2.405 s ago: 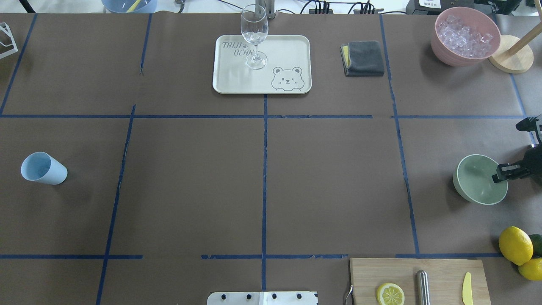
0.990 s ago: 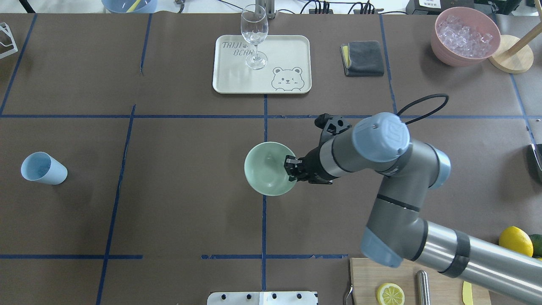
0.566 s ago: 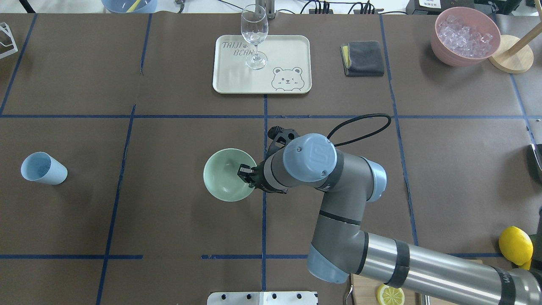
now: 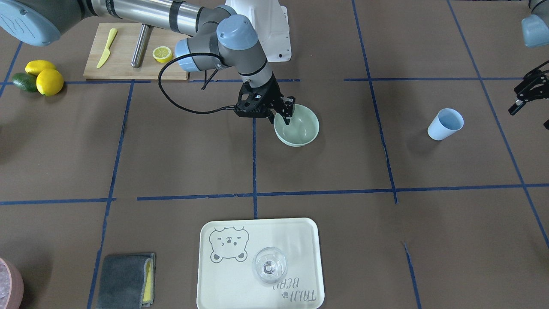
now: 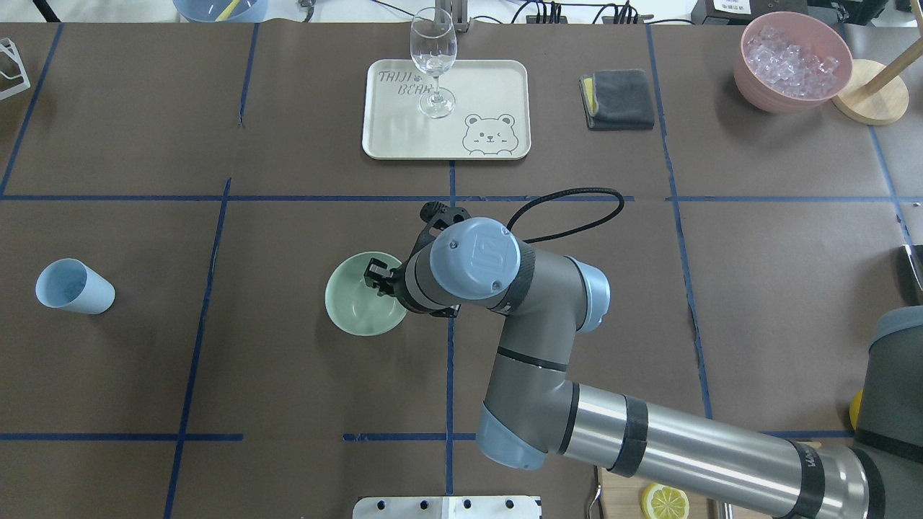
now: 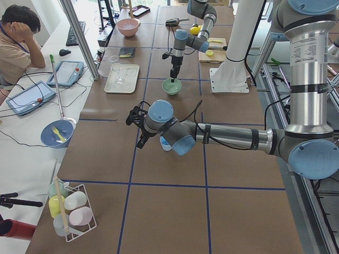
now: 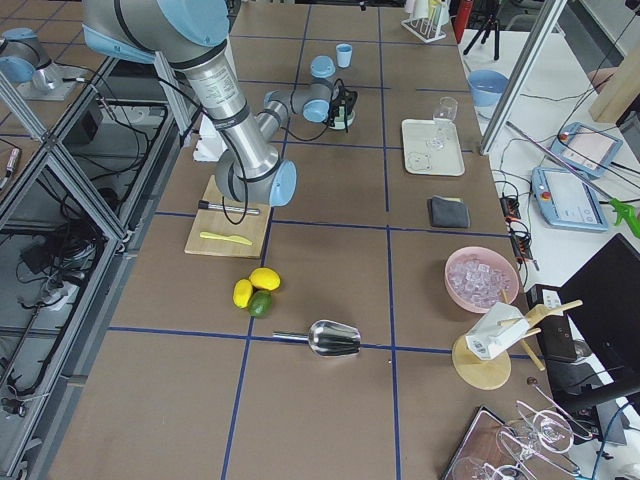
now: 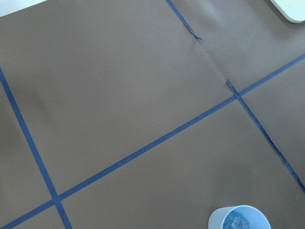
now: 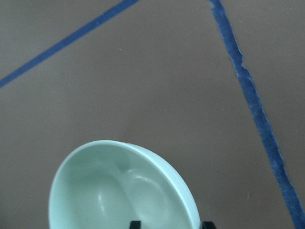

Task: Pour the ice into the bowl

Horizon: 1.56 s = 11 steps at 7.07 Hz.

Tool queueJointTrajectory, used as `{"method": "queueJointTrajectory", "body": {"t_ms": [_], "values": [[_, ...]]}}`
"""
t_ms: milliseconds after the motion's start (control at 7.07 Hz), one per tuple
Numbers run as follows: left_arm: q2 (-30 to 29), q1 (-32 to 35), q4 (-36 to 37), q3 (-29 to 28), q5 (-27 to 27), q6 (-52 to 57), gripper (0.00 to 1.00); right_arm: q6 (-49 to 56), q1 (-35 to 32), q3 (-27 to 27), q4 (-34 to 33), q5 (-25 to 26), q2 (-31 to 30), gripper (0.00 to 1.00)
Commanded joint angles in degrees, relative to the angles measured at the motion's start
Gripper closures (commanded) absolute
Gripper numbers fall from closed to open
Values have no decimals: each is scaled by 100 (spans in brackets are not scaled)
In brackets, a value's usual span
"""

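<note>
The pale mint-green bowl [image 5: 360, 308] is just left of the table's centre line and looks empty inside [image 9: 119, 186]. My right gripper [image 5: 379, 277] is opening at its near-right rim, one finger inside and one outside [image 4: 285, 114]. Whether the bowl touches the table I cannot tell. A light blue cup [image 5: 74, 287] stands at the far left, and small glassy ice pieces [image 8: 237, 223] show inside it in the left wrist view. My left gripper [image 4: 530, 107] hovers open beside and above that cup, holding nothing.
A cream tray [image 5: 490, 86] with a wine glass [image 5: 433, 65] is at the back centre, with a grey cloth [image 5: 620, 99] to its right. A pink container [image 5: 793, 61] of whitish cubes is back right. Cutting board with lemon slice [image 5: 663, 501] front right. A metal scoop [image 7: 335, 338] lies beyond the lemons [image 4: 43, 77].
My right arm has carried the bowl from the table's right edge leftward past the centre line. The blue cup has stayed in place.
</note>
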<state>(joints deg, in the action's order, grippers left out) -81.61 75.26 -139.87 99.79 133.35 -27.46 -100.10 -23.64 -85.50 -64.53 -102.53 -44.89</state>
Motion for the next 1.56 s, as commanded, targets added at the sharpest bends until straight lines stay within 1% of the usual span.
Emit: {"method": "queueJointTrajectory", "body": {"t_ms": [0,141,283,424,566,707,849,990,1132,1273,1415], "values": [[880,-616,-1704,120,-1400,-1442,0,-45,-787,-623,-33,-1052,-255,0],[1014,-966,-1954,155,-1808,-1943,0,-28,-931,-991,-33,-1241,-693,0],[1190,-1527,-2461,155,-2404,-2504,0,7,-958,-1308,-16,-1252,-1036,0],[1627,-2211,-3302,155,-3332,-2588,0,8,-1037,-1346,-33,-1295,-1048,0],[1735,-2731,-3449,155,-4186,-2659,0,16,-1090,-1347,-25,-1365,-1118,0],[1754,-3754,-3442,146,-5473,-2755,0,16,-1099,-1355,-24,-1366,-1119,0],[1797,-4200,-3460,155,-5982,-3026,0,16,-1117,-1356,-16,-1357,-1128,0],[1876,-4483,-3529,155,-6501,-3220,0,34,-1099,-1321,-16,-1296,-1188,0],[1886,-5147,-3739,146,-7150,-3231,0,60,-1108,-1329,-7,-1305,-1189,0],[1895,-5667,-3741,42,-7800,-3266,0,60,-1108,-1338,-7,-1322,-1189,0],[1886,-6107,-3732,-246,-8381,-3553,0,60,-1117,-1347,-7,-1340,-1189,0]]}}
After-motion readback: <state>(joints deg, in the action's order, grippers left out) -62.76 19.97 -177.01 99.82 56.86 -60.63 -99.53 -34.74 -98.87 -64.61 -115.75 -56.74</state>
